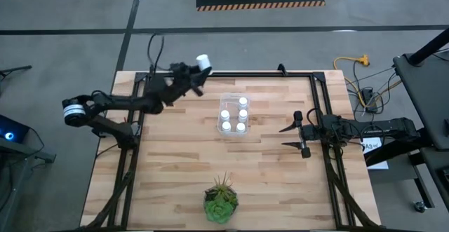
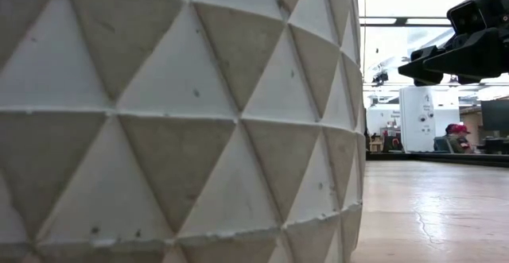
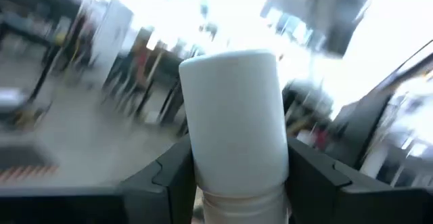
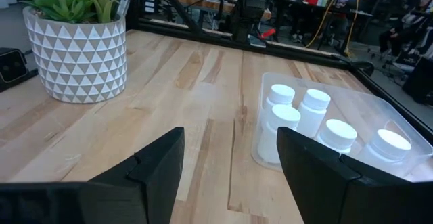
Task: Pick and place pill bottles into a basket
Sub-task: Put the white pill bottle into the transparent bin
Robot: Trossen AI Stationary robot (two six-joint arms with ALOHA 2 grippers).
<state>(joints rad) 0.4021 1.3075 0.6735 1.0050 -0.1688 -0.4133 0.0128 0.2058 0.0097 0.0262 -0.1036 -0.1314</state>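
Observation:
My left gripper [image 1: 198,71] is over the table's far edge, left of the middle, shut on a white pill bottle [image 1: 203,62]. The bottle fills the middle of the left wrist view [image 3: 233,122]. The clear basket [image 1: 219,113] stands on the table at mid-far and holds several white-capped bottles [image 1: 243,113], upright; they also show in the right wrist view [image 4: 314,112]. My right gripper [image 1: 283,137] is open and empty at the table's right side, pointing toward the basket. My left gripper pinches the bottle between its two fingers [image 3: 177,173], one on each side, at the bottle's end nearest the wrist [image 3: 203,183]. The rest of the bottle sticks out past the fingertips. The bottle is lifted clear of the table.
A green spiky plant [image 1: 221,200] in a white triangle-patterned pot [image 4: 76,55] stands at the table's near edge; the pot [image 2: 175,120] fills most of the low view. Black frame rails [image 1: 319,106] run along the table's sides and far edge. Bare wood lies between basket and plant.

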